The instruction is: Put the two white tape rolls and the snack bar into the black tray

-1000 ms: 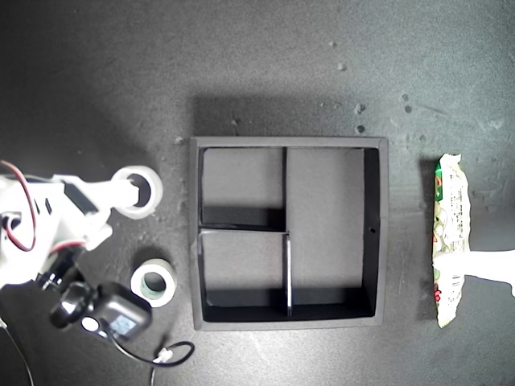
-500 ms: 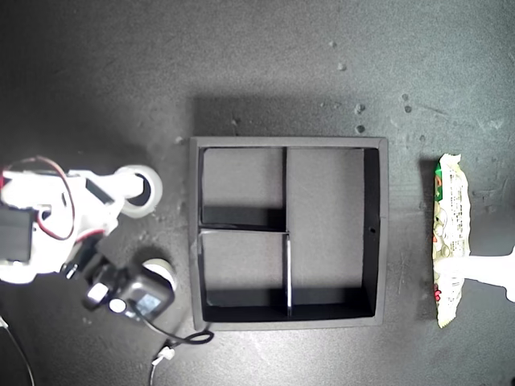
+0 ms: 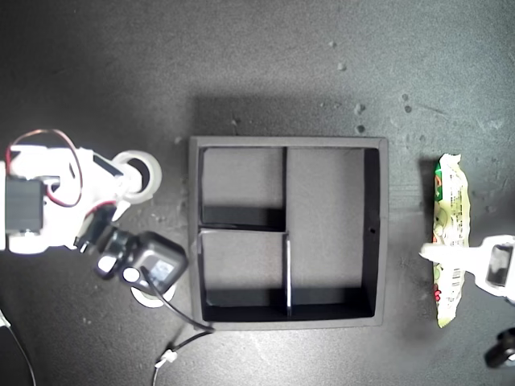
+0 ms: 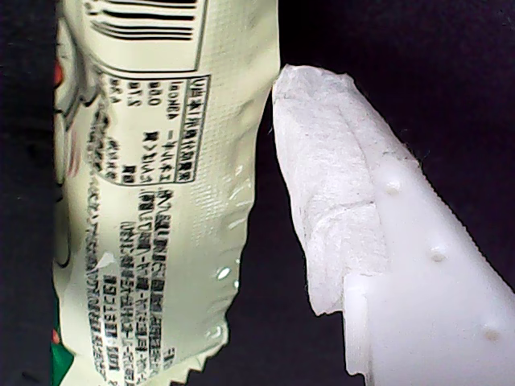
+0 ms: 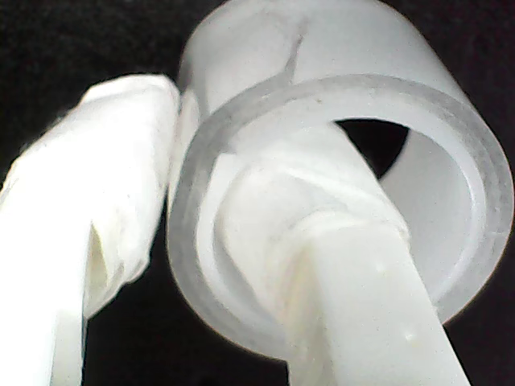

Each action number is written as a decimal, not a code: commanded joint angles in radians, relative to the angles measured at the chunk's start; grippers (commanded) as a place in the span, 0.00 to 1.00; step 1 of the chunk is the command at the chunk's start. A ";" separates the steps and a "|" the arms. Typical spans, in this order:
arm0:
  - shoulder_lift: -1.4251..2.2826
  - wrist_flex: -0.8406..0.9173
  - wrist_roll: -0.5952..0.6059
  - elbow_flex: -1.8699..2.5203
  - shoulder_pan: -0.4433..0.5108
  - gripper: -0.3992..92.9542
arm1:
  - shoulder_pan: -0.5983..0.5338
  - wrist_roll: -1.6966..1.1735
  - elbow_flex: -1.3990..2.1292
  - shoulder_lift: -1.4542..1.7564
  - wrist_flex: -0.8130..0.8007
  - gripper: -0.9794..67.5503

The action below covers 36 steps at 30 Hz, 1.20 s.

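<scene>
— Where do the tools stand?
— My second tool (image 3: 129, 178), at the exterior view's left, is clamped on one white tape roll (image 3: 141, 173): one finger (image 5: 354, 265) goes through the open centre, the other presses the outer wall. My first tool (image 3: 441, 253) reaches over the snack bar (image 3: 451, 233); one padded finger (image 4: 330, 193) sits just beside the wrapper — whether it is spread or closed I cannot tell.
— And the rest?
— The second tape roll (image 3: 149, 297) lies on the dark counter (image 3: 265, 64), mostly hidden under the wrist camera (image 3: 153, 264), left of the black tray (image 3: 378, 233). The bar lies right of the tray.
</scene>
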 commanded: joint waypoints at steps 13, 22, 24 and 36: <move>0.285 0.067 0.028 -0.049 0.015 0.01 | 0.058 -0.025 0.077 -0.052 -0.141 0.27; 0.341 0.138 0.081 -0.229 0.061 0.01 | 0.058 -0.044 0.029 -0.051 -0.080 0.05; 0.347 0.138 0.104 -0.256 0.064 0.01 | 0.043 -0.064 -0.043 -0.051 -0.014 0.05; 0.066 0.150 0.169 -0.517 0.048 0.01 | 0.005 -0.333 -0.611 -0.077 0.101 0.05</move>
